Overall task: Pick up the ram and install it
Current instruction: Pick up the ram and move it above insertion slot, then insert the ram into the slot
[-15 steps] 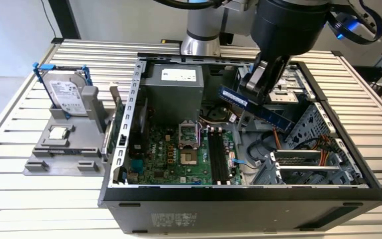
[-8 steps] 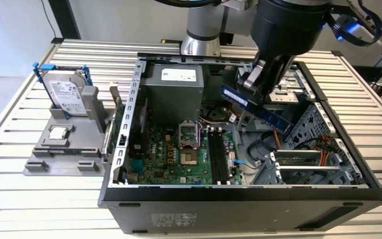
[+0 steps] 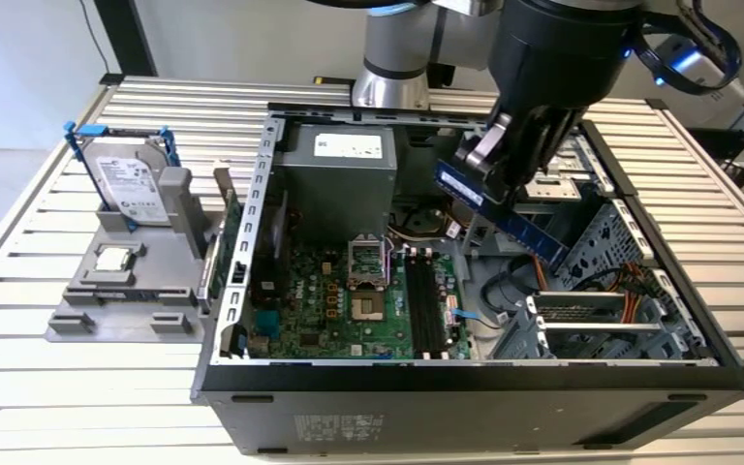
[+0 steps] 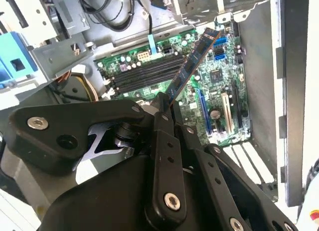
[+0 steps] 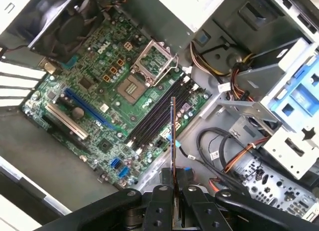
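- Slanting out of the gripper (image 3: 492, 186), the ram (image 3: 534, 237) is a long, thin, bluish stick with dark chips.
- Jaws are pinched narrow on the middle of the ram; its two ends hang beyond the fingertips, to the side of the motherboard (image 5: 89, 86) and its dark slots (image 5: 154, 111).

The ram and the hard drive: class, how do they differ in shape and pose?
The ram is a thin stick; the hard drive a broad silver slab. The ram hangs tilted in the gripper over the case; the hard drive stands upright in a grey stand outside it.
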Motion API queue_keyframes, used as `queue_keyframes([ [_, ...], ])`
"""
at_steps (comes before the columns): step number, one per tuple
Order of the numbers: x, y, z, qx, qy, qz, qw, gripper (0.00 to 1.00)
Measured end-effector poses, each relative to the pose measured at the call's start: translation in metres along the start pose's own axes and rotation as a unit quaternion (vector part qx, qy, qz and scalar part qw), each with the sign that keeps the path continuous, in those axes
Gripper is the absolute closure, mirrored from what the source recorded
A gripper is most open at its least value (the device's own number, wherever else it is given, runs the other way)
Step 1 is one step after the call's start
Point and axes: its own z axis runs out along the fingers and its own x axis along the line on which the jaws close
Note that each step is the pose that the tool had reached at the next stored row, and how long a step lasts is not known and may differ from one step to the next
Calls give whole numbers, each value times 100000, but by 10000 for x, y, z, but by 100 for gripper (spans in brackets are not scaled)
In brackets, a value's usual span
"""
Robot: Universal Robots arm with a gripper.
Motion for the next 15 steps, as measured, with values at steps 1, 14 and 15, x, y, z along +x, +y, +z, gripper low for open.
queue_keyframes([
  [1, 0, 0, 0, 34, 13, 737, 99997, 100],
  [14, 4, 4, 2, 321, 76, 9754, 99523, 100],
  [15, 6, 5, 2, 284, 45, 10318, 99466, 100],
])
